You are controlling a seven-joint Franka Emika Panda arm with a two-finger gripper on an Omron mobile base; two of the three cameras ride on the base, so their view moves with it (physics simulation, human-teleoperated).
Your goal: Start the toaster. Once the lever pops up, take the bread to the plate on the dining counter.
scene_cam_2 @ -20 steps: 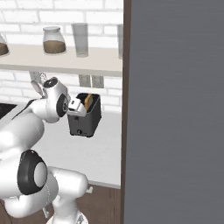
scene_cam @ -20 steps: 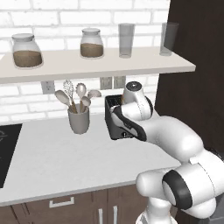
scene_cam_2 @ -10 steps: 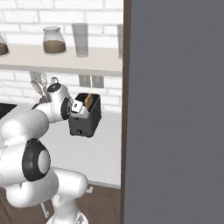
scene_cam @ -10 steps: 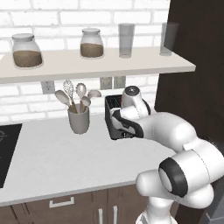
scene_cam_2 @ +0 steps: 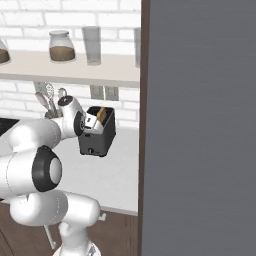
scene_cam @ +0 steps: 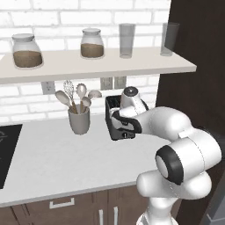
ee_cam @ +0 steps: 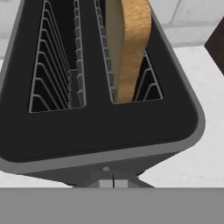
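Arm hides much of the toaster [scene_cam: 115,125] on the counter [scene_cam: 61,162]. Bread [ee_cam: 130,48] stands upright in one slot, crust golden-brown. Claw [ee_cam: 113,183] pressed together, holding nothing.

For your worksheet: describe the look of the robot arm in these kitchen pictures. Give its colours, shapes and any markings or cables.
The arm is built of glossy white, rounded shells, fat and bulbous at the joints. Dark, nearly black rings and round caps mark those joints. The wrist ends in a small white dome with a dark cap. The gripper shows as two small grey fingertips. No cables, logos or lettering can be seen.
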